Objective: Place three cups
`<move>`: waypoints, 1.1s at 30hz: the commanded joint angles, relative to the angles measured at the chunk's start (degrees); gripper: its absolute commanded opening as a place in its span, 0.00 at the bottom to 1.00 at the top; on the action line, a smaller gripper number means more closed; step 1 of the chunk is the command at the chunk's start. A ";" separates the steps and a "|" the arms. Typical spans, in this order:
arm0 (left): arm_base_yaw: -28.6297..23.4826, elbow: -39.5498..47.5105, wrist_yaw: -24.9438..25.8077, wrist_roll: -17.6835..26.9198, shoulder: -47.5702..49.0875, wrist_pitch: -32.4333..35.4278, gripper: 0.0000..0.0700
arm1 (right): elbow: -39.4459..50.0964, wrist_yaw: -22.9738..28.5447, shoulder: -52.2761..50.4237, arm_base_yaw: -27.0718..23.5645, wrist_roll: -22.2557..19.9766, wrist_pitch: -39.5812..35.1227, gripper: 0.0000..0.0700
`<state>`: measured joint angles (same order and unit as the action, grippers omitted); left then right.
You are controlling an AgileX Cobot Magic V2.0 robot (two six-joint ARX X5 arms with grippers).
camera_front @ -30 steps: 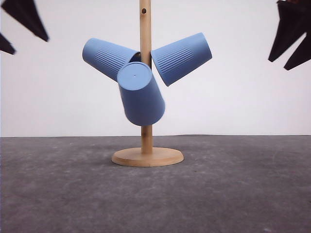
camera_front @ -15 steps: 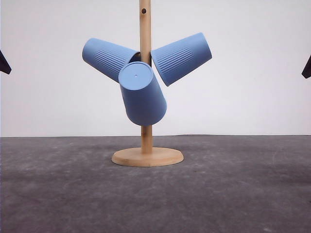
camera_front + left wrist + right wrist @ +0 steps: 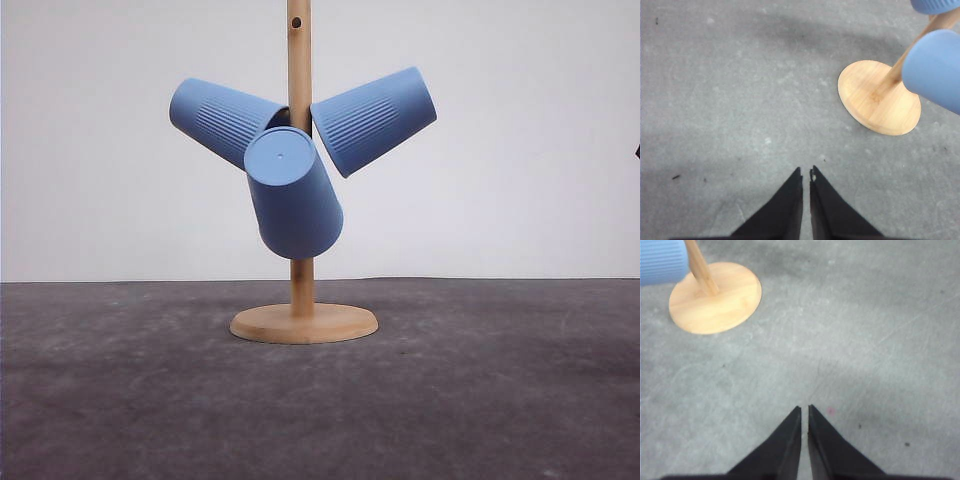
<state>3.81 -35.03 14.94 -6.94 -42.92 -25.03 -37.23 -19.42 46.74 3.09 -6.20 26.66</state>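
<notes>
All three cups hang on the wooden stand (image 3: 300, 150), which rises from a round base (image 3: 304, 323) on the grey surface (image 3: 500, 400). By the front view, one cup (image 3: 222, 118) points to about 10 o'clock from the pole, a second cup (image 3: 377, 118) to about 2 o'clock, and the third cup (image 3: 291, 193) tilts toward the camera, its flat bottom facing us. Each long axis slopes upward away from the pole. They are matte light blue with fine ribs. The left pincer (image 3: 805, 175) and the right pincer (image 3: 804, 411) are both closed together on nothing, well apart from the stand. I judge neither arm nearer, and the placing looks finished.
</notes>
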 commanded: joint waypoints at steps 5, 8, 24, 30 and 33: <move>-0.04 -0.72 0.02 0.24 -0.13 0.62 0.00 | -0.52 -0.02 0.24 0.04 -0.31 -1.19 0.02; -0.02 -0.71 0.03 0.24 -0.12 0.60 0.00 | -0.52 -0.02 0.24 0.04 -0.31 -1.20 0.02; -0.96 21.31 -10.46 3.09 28.82 13.07 0.00 | -0.52 -0.02 0.24 0.04 -0.31 -1.21 0.02; -0.98 28.93 -14.14 3.10 39.16 13.95 0.00 | -0.52 -0.02 0.24 0.04 -0.31 -1.21 0.02; -0.96 31.29 -14.12 3.02 42.08 14.04 0.00 | -0.52 -0.02 0.24 0.04 -0.31 -1.21 0.02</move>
<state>2.87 -4.12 1.17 -4.45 -1.31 -11.76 -37.23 -19.42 46.74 3.09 -6.20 26.06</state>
